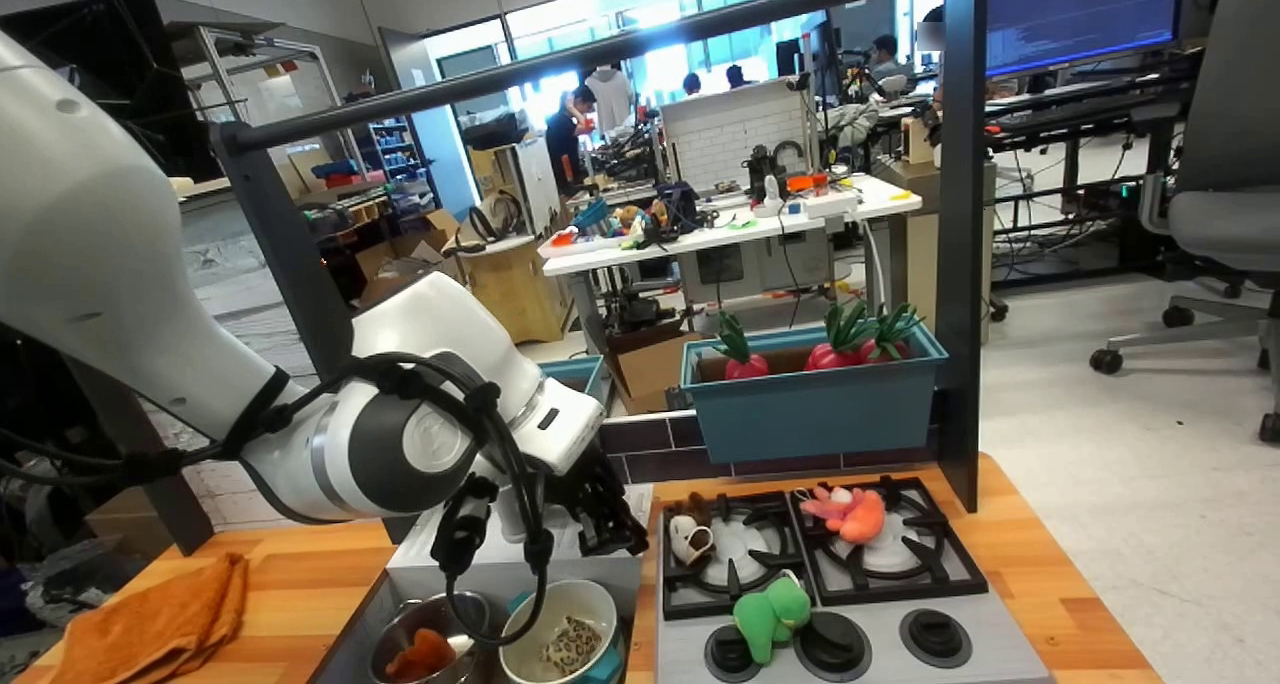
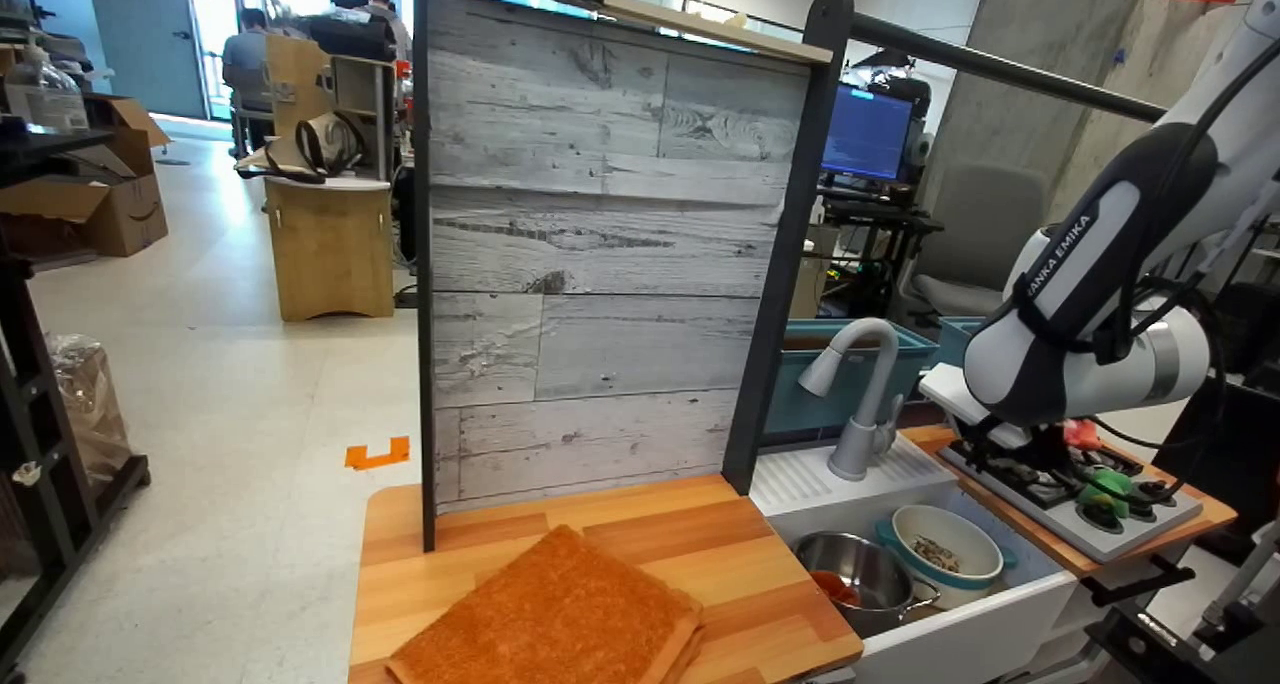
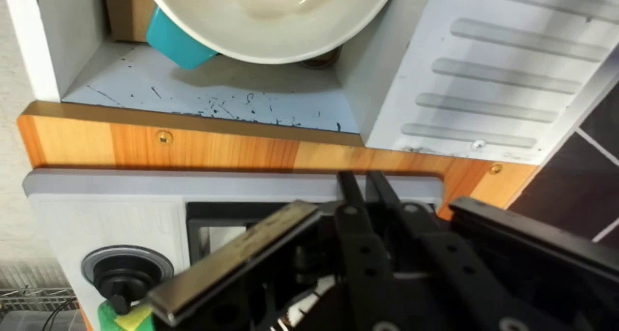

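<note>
Wrist view: my claw, pinched together, empty, hovers by a rear stovetop corner; likely positioning—gripping the brown-and-white plush needs spreading.

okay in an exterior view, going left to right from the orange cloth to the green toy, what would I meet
In an exterior view: orange cloth, metal pot, white pot, brown-and-white toy, green toy.

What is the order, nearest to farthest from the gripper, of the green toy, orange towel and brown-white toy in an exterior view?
In an exterior view, from the gripper:
1. Brown-white toy: on the stove, beside it.
2. Green toy: by the knobs.
3. Orange towel: on the counter, picture's left.
</note>
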